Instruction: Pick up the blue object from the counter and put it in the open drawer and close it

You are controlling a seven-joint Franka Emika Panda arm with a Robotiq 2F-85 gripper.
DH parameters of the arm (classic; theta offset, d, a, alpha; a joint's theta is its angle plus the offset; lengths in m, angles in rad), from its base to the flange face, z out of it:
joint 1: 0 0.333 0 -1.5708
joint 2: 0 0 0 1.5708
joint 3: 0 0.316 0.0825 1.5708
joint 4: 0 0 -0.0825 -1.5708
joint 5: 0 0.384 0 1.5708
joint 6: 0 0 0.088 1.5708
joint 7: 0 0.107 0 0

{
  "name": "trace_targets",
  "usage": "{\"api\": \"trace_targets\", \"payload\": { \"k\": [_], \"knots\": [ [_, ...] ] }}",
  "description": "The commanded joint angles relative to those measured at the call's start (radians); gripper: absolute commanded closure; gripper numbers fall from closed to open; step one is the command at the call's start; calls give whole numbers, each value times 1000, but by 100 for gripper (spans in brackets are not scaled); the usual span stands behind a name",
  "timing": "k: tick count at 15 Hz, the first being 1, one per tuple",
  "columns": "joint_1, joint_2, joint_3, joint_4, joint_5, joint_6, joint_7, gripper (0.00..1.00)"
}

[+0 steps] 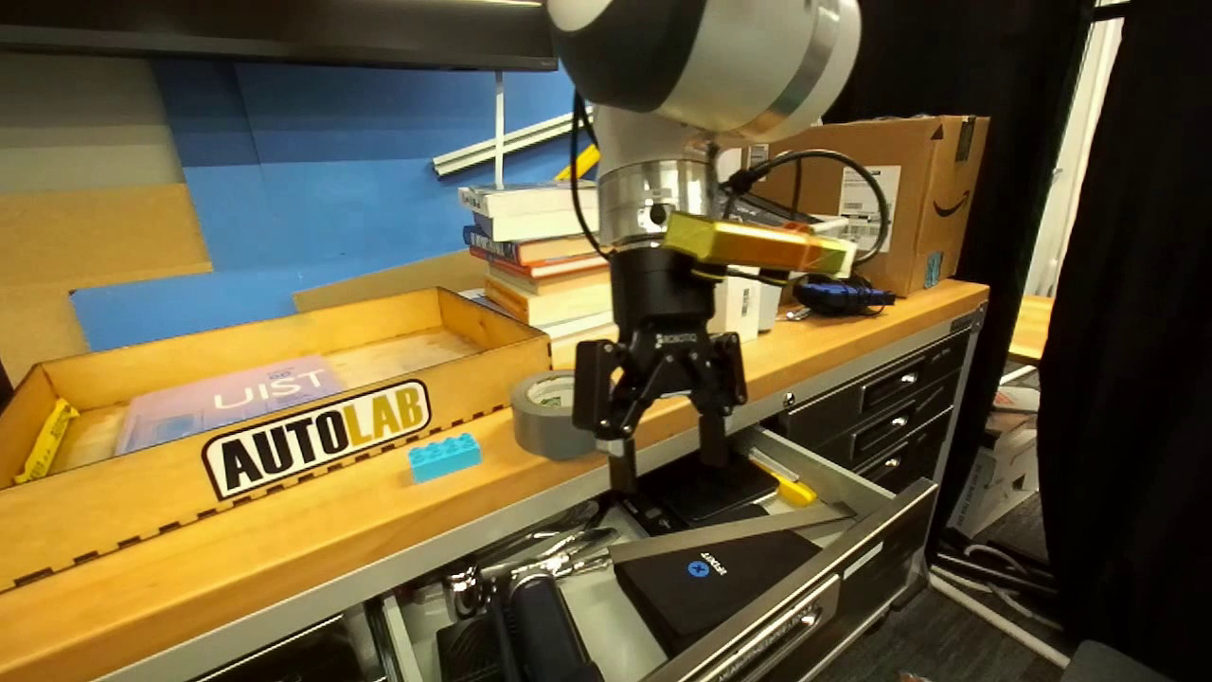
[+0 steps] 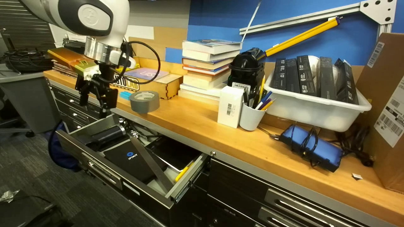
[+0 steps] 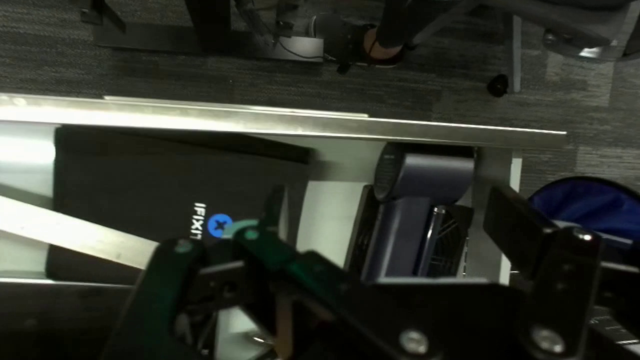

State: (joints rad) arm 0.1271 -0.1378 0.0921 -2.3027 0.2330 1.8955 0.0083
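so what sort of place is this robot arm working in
Most likely a robotics lab or workshop: the wooden tray bears the word AUTOLAB, a grey tape roll sits on the counter, and the open drawer holds a black case marked IFIXIT.

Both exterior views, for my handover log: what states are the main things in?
Wide grey-metal drawer: pulled open
Black two-fingered end effector: open, empty
Light-blue studded rectangular block: ungrasped, on the light-brown wooden worktop
Cylindrical grey tape roll: lying flat
Stacked dark metal-handled drawers: shut
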Motion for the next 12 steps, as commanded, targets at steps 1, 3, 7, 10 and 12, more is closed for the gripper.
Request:
{"api": "trace_targets", "payload": {
  "k": [1,3,7,10,12],
  "knots": [
    [43,135,70,159,-7,13,99,0],
    [70,195,106,229,-27,25,158,0],
    [119,291,136,335,-114,111,341,0],
    [145,349,124,397,-192,152,429,0],
    [153,376,113,426,-229,181,477,0]
  ]
}}
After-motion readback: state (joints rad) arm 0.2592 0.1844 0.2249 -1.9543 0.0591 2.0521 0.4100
